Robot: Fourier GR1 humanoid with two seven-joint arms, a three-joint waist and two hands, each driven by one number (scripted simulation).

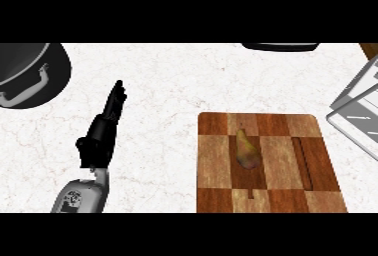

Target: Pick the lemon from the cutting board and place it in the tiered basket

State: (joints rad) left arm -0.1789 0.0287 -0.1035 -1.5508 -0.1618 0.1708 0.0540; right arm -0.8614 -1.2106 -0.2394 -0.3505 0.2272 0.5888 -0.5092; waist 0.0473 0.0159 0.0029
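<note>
Head view: we look steeply down on the counter from close above.
Shared views: we have only this one.

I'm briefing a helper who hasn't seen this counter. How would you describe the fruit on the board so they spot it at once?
Find the checkered brown wooden cutting board on the white marble counter, at the view's lower right. Near its middle lies a small yellowish-brown, teardrop-shaped lemon, pointed end away from the robot. It is the only thing on the board, just left of a dark groove.

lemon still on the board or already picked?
On the board. The lemon lies on the cutting board, nothing holding it; the left hand is open, off to the side.
</note>
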